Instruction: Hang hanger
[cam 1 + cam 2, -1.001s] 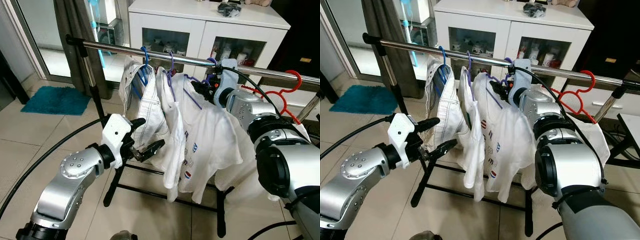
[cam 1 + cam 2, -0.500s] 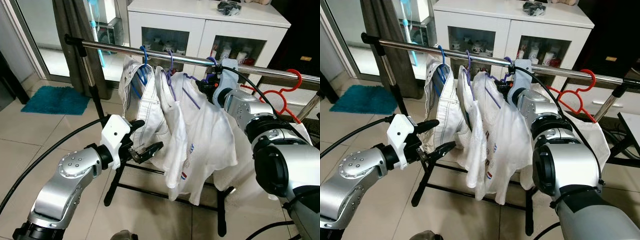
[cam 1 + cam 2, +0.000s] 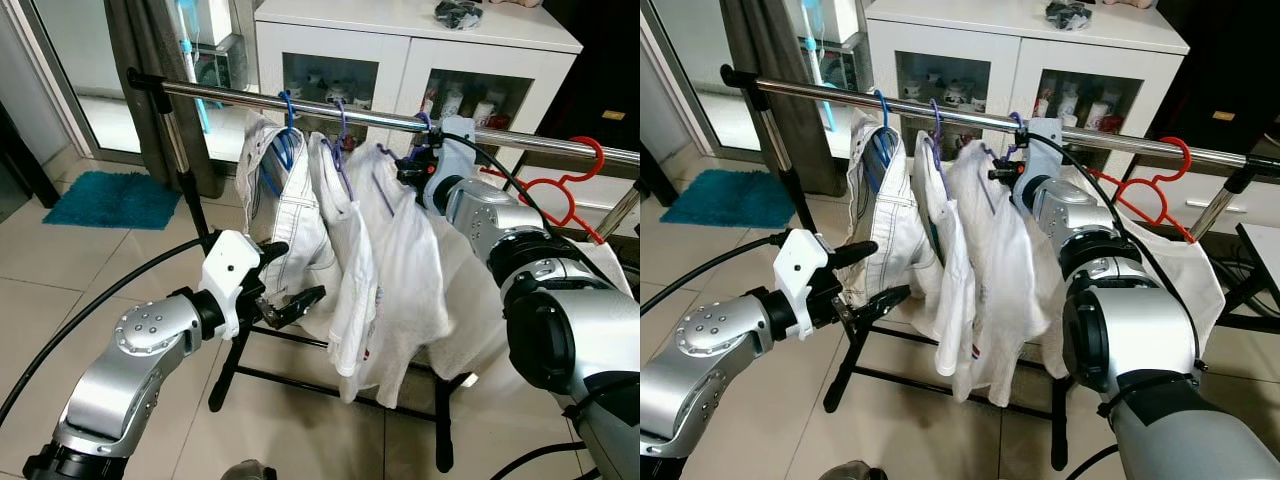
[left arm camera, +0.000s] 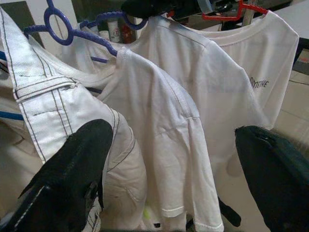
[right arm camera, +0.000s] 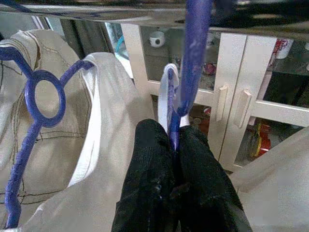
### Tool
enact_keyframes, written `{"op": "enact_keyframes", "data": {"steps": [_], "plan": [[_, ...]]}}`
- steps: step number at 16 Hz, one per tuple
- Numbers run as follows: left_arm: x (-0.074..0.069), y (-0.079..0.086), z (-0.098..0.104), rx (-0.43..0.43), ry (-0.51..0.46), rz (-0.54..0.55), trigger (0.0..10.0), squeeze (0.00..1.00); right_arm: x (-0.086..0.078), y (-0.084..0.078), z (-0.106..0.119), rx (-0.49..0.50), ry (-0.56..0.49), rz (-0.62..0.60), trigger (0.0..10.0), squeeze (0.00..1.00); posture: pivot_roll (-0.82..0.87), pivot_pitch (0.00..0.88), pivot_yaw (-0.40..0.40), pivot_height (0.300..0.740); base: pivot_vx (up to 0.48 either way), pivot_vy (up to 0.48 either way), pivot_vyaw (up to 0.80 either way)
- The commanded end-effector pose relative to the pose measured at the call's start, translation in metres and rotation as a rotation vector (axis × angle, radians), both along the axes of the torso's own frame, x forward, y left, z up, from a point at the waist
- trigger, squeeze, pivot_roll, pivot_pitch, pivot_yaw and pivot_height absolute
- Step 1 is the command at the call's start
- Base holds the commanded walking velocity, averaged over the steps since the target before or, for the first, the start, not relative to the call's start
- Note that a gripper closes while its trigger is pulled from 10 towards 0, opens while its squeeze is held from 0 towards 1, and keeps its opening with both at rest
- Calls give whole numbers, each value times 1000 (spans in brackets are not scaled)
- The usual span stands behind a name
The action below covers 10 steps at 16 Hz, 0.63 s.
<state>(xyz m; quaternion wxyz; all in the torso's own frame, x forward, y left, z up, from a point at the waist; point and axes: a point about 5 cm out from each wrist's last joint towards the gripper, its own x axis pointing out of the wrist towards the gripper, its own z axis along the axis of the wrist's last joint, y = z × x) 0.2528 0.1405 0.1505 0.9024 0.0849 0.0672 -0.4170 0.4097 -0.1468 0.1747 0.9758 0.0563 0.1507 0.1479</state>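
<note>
Hanger [image 5: 190, 72] of purple plastic sits upper centre in the head views, its hook at the chrome rail [image 3: 330, 108], a white T-shirt [image 3: 410, 270] draped from it. The right hand [image 5: 176, 159] is clenched on the thin neck just below the hook, fingers pressed together around it in the right wrist view. It looks light and fairly stiff, though the slim plastic could flex or twist, and the shirt adds soft, swinging weight below; the neck under the hook seems the sound place to hold, keeping the hook free for the rail. Other purple hangers with pale garments hang to its left, a red hanger [image 3: 560, 195] to the right along the rail. The left hand [image 3: 285, 300] hovers lower left of centre, fingers spread apart and grasping nothing, near the hem of the white trousers [image 3: 290, 220].
</note>
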Motion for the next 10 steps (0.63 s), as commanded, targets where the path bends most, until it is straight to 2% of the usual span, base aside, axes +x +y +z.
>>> {"op": "enact_keyframes", "data": {"steps": [1, 4, 7, 10], "plan": [[1, 0, 4, -5, -10, -6, 10000, 0, 3, 3, 10, 4, -33, 19, 0, 0, -7, 0, -1, 740, 0, 0, 0], [2, 1, 7, -18, -23, 14, 10000, 0, 3, 3, 13, -7, -62, 45, 0, 0, -4, 0, -2, 740, 0, 0, 0], [6, 0, 9, -32, -45, 49, 10000, 0, 5, -2, 21, -31, -125, 19, 0, 0, -9, 0, 0, 740, 0, 0, 0], [15, 2, 7, -35, -64, 176, 10000, 0, 7, -14, 32, -32, -202, -34, 0, 0, -19, 0, -6, 740, 0, 0, 0]]}}
